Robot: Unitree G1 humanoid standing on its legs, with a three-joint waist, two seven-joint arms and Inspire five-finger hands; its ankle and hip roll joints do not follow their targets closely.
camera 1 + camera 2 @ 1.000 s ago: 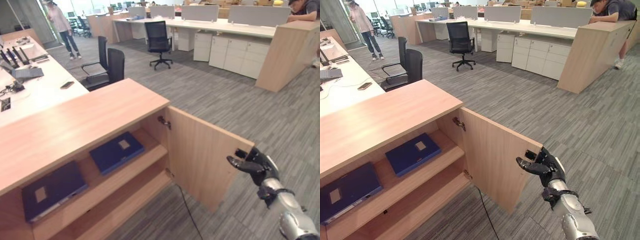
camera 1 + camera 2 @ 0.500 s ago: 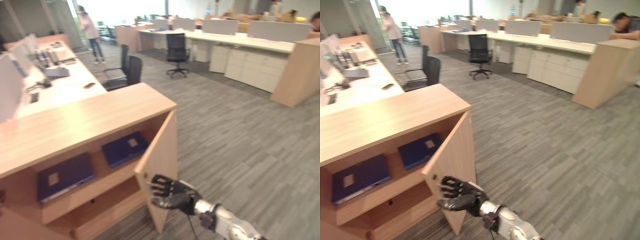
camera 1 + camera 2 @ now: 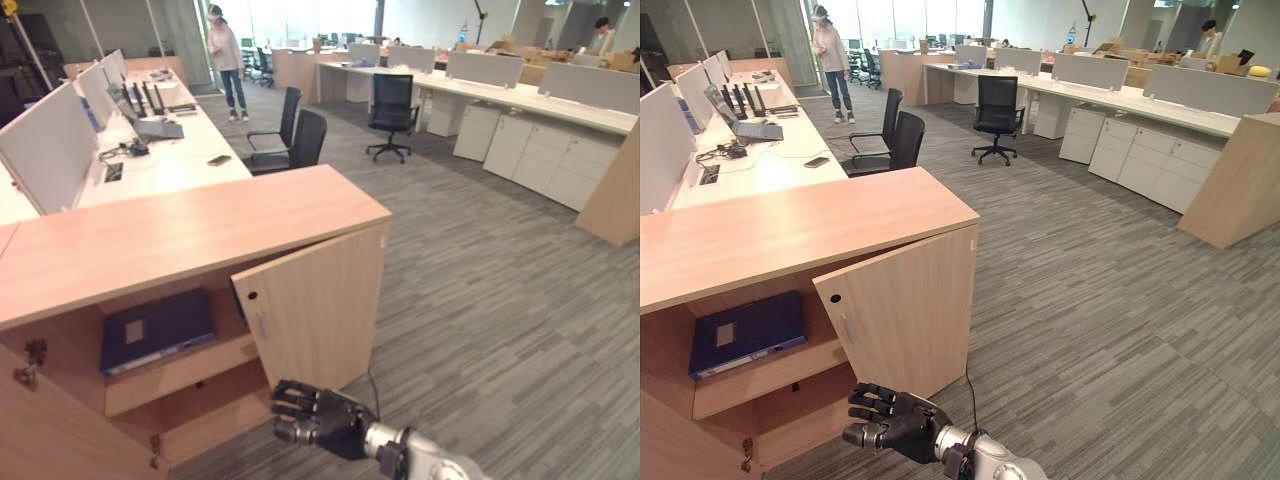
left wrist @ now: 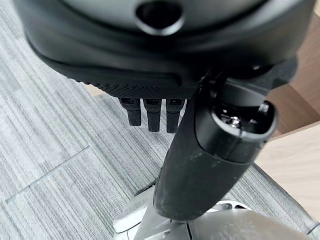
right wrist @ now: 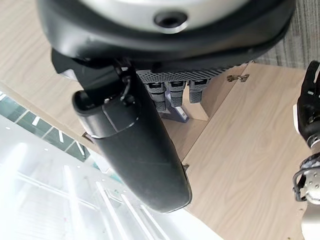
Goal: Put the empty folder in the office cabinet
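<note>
Folder (image 3: 157,329) flat on the cabinet (image 3: 190,225) shelf, right door (image 3: 318,308) half shut.

My right hand (image 3: 318,425) hangs low in front of that door's edge, fingers loosely spread, holding nothing, and I can't tell if it touches the wood. My left hand (image 4: 155,75) has straight fingers (image 4: 153,114) over grey carpet (image 3: 500,300), empty too.

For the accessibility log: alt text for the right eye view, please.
A dark right robot hand, fingers spread, reaches low beside a wooden office cabinet whose right door stands nearly closed. A blue folder lies on the shelf inside.
</note>
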